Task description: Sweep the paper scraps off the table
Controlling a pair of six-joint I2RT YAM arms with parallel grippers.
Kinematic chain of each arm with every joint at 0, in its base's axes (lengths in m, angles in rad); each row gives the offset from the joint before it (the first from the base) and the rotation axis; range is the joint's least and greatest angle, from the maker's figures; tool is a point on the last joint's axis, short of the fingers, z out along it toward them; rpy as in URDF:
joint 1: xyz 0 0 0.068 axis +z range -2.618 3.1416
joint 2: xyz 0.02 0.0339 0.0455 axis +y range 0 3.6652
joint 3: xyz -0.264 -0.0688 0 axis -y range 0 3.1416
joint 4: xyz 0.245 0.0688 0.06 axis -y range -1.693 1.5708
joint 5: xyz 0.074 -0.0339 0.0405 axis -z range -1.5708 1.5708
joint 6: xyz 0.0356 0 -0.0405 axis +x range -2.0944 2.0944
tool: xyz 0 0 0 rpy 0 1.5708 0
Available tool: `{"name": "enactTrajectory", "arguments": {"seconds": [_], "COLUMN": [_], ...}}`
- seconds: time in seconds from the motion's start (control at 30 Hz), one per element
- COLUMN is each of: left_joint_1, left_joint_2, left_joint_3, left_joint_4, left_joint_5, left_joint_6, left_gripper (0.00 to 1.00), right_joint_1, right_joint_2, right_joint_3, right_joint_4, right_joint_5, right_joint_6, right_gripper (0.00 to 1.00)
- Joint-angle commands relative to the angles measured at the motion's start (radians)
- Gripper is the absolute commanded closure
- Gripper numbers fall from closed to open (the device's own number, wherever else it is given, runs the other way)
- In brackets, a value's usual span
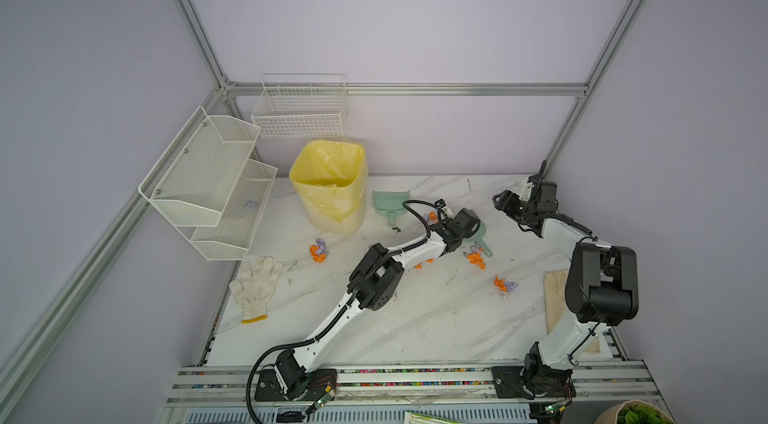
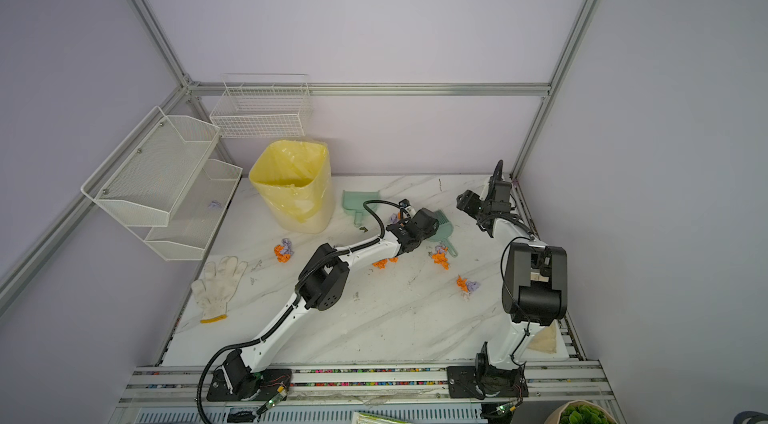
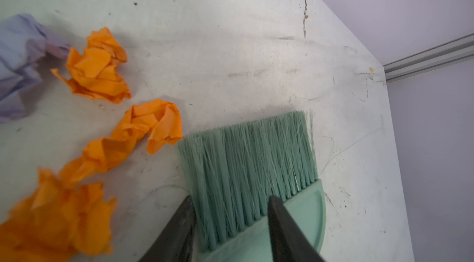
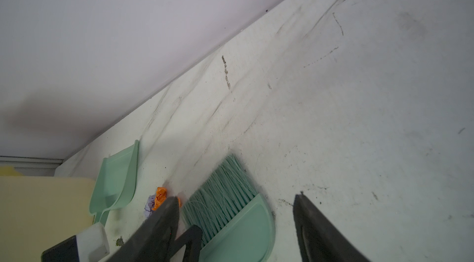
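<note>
The left claw has its two dark fingers either side of a mint-green plastic hand brush, around where the bristles meet the head. They're partway together, but honestly I can't tell if they're actually squeezing it or just straddling it. The brush lies flat on the white marble-look tabletop. Right up against the corner of the bristles are crumpled orange and lilac paper scraps. In both top views more of them sit in small clumps across the middle of the tabletop, and one lilac wad is in the lower white mesh shelf. The right claw hangs over the far right side, fingers wide apart with nothing between them. Further out, a mint-green plastic dustpan lies beside the yellow-lined bin, and a white knit glove is near the left edge.
</note>
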Motion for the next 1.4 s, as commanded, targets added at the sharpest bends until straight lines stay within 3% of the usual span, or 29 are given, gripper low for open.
{"name": "enactTrajectory", "arguments": {"seconds": [0.0, 0.3, 0.67, 0.87, 1.37], "left_joint_1": [0.008, 0.029, 0.036, 0.037, 0.049], "left_joint_2": [0.046, 0.066, -0.018, -0.103, -0.197], "left_joint_3": [0.059, 0.035, -0.059, -0.083, -0.125], "left_joint_4": [-0.035, 0.002, 0.174, 0.28, 0.474], "left_joint_5": [0.004, 0.022, 0.069, 0.106, 0.173], "left_joint_6": [-0.038, -0.064, -0.067, -0.023, 0.028], "left_gripper": [0.66, 1.0, 1.0, 1.0, 1.0], "right_joint_1": [-0.007, -0.006, -0.007, -0.017, -0.065], "right_joint_2": [-0.04, -0.123, -0.158, -0.122, -0.193], "right_joint_3": [-0.009, -0.052, -0.086, -0.058, -0.112], "right_joint_4": [0.009, 0.002, -0.009, -0.019, 0.025], "right_joint_5": [-0.022, -0.045, -0.041, -0.114, -0.241], "right_joint_6": [0.016, 0.022, 0.018, 0.027, 0.101], "right_gripper": [0.27, 0.28, 0.28, 0.26, 0.11]}}
